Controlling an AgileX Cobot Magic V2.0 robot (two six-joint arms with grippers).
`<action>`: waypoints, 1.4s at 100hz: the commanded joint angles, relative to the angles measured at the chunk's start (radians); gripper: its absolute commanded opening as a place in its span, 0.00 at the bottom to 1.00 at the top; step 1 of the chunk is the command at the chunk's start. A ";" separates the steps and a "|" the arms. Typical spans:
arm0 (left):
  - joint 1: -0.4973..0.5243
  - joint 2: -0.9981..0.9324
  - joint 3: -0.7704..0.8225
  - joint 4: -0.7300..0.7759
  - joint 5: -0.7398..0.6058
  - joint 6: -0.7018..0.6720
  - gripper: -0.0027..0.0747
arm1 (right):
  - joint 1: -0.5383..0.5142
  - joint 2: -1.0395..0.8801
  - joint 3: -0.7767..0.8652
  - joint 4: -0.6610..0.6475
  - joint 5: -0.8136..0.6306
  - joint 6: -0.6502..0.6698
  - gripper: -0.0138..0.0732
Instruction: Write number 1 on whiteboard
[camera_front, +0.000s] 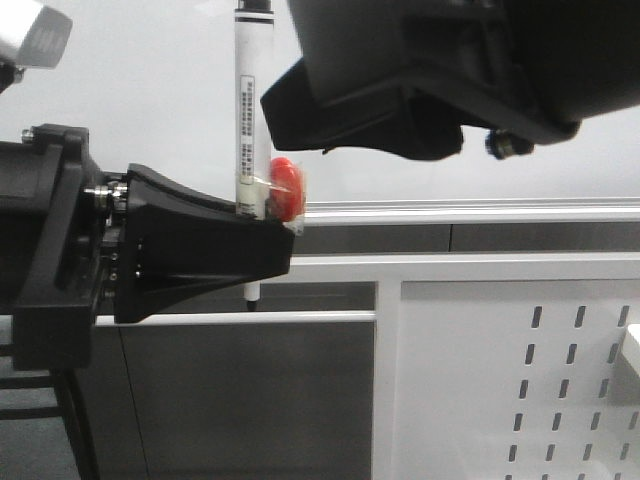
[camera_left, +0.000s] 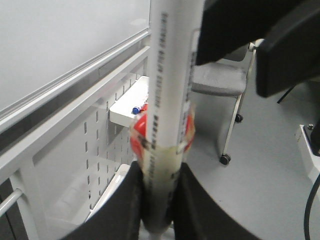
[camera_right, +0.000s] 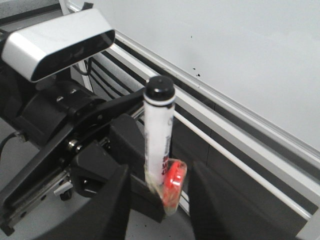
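The whiteboard (camera_front: 150, 90) fills the upper background, glossy white above its silver lower rail (camera_front: 470, 210); only tiny black specks show on it, no stroke. Below, at 5 o'clock in the front view, sits a white perforated panel (camera_front: 520, 380). A grey chair (camera_left: 220, 82) stands on the grey floor (camera_left: 270, 165). The left claw (camera_front: 262, 232) is clamped on a white marker (camera_front: 247, 110), held upright with a red tag (camera_front: 286, 188) taped on. The right claw (camera_front: 362, 120) hangs just above, partly open.
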 joint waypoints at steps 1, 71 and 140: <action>0.013 -0.035 -0.019 -0.023 -0.212 -0.009 0.01 | 0.000 -0.010 -0.035 -0.016 -0.085 -0.012 0.44; -0.003 -0.035 -0.019 0.044 -0.212 -0.009 0.01 | 0.075 0.045 -0.035 -0.035 -0.272 -0.012 0.44; -0.015 -0.062 -0.052 0.040 -0.212 -0.031 0.01 | 0.075 0.045 -0.035 -0.035 -0.272 -0.012 0.40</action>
